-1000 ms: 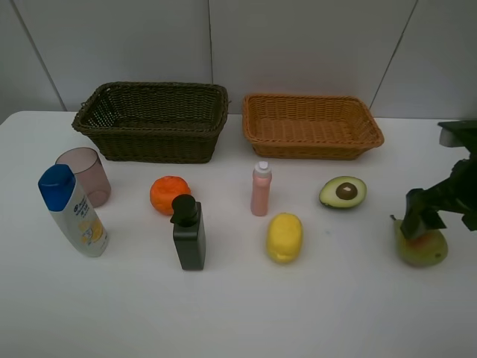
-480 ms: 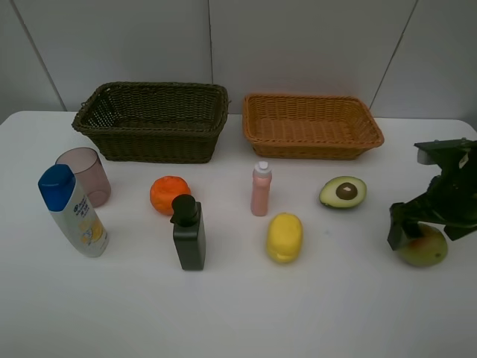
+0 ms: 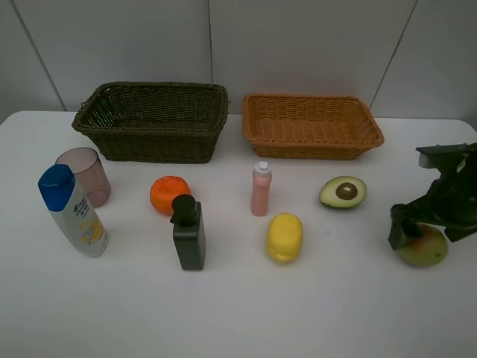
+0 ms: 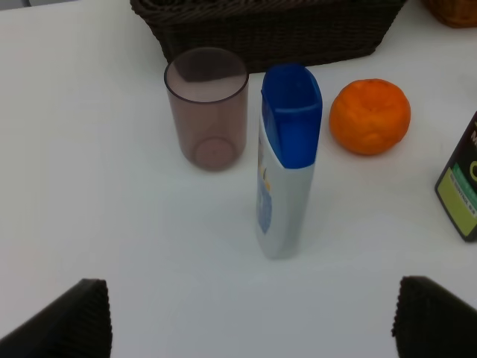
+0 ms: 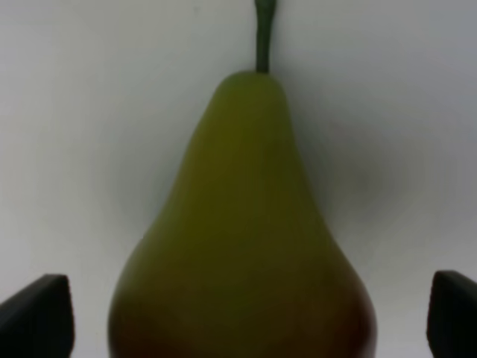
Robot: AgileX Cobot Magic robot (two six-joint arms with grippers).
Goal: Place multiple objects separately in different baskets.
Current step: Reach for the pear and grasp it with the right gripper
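Hovering over the tabletop, your right claw stands spread, with the green-red pear lying between its fingertips, touching neither.

Bright, even light over my tabletop, shadows soft and faint, pear dim and blurred close in my right wrist view.
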